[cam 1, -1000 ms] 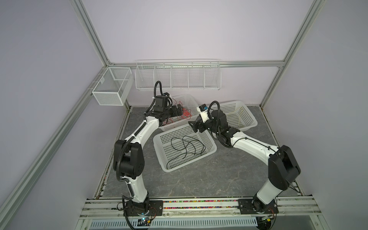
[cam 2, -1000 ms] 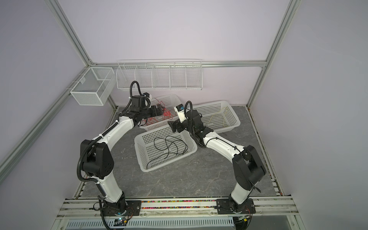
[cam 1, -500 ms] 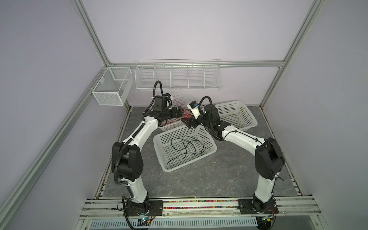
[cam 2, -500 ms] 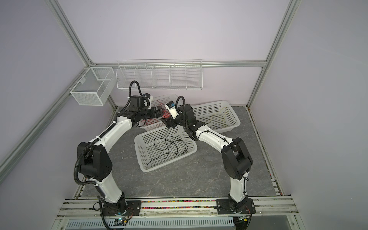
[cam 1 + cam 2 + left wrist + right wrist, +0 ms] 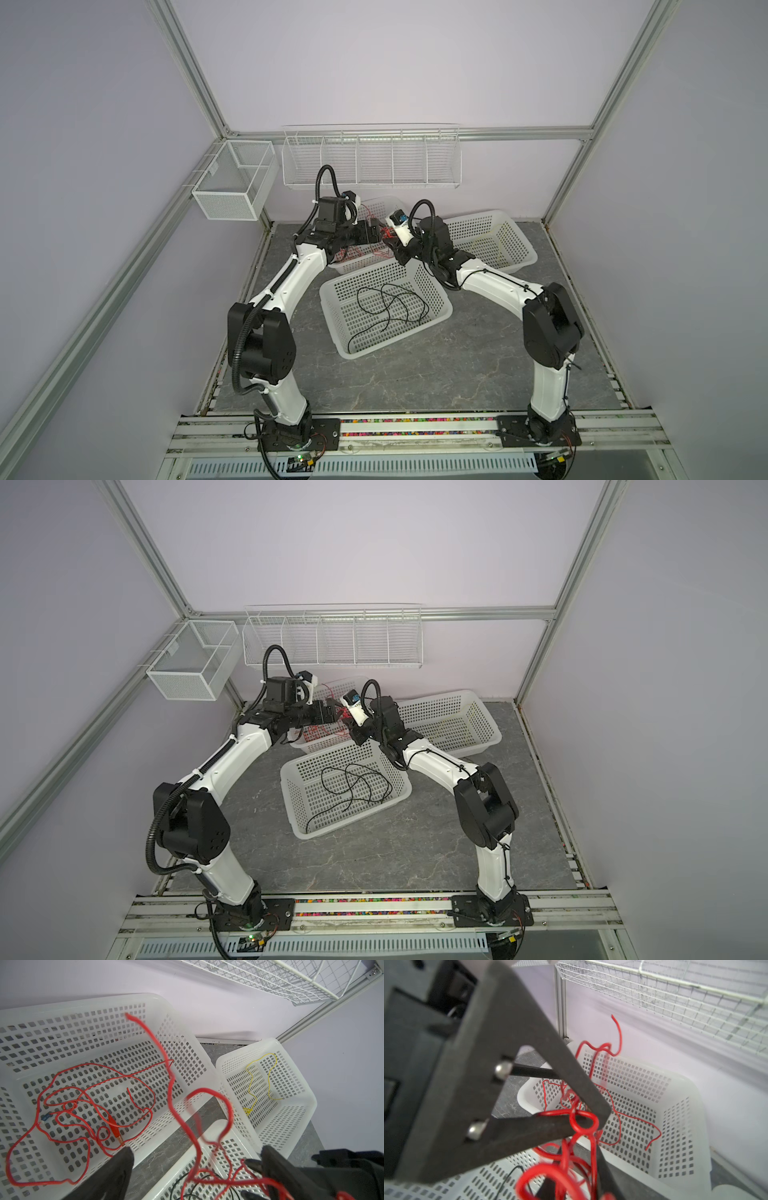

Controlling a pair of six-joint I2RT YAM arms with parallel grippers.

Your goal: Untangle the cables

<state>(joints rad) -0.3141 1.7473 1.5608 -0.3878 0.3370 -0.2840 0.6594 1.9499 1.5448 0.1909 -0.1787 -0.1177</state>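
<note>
Baskets: three stand close together on the surface, one colour in each. We judge this is the sorting plan, so that every freed cable goes to its own colour.
Back basket: holds the red heap, loosely looped, with a clip among the strands.
Front basket: holds only the black cable, in slack coils.
Right basket: holds only the yellow cable.
Red cable: up in the air above the back and front baskets, free end pointing up, lower loops bunched. We think it is held high so that it hangs apart from the heap; whether it is fully free of the heap we cannot tell.
Left gripper: spread wide, one of its fingers on each side of the hanging red cable, pinching nothing. One loop lies at a fingertip – touching or only in front, we cannot say.
Right gripper: just beside the left one. It looks pressed together on the bunched loops of the red cable, though the contact is partly hidden.
</note>
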